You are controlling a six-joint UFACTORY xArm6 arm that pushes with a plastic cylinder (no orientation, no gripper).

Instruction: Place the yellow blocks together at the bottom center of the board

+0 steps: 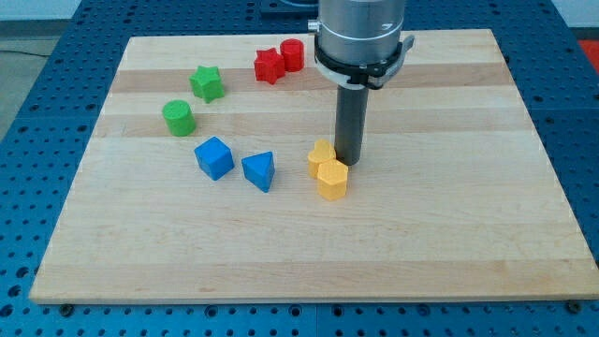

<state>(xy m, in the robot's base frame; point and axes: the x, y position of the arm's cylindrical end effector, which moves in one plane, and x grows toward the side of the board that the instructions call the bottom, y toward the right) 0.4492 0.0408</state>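
My tip [348, 165] is resting on the wooden board [449, 234] a little right of the frame's centre, and it is sitting just beside the two yellow blocks — close enough that it is looking like contact with the rear one, though I cannot tell for certain. There is no hand here to open or close: the arm is ending in a plain dark rod, which is holding nothing.

The yellow hexagonal block [332, 179] is lying just below and left of my tip, and the second yellow block [320, 155], its shape partly hidden, is touching it from behind on the left.

Left of the pair, a blue triangular block [259, 171] and a blue cube [214, 157] are sitting near each other. In the upper left a green cylinder [178, 118] and a green star-shaped block [207, 83] are standing apart, while at the top centre a red star-shaped block [270, 65] and a red cylinder [292, 54] are touching — well away from my tip.
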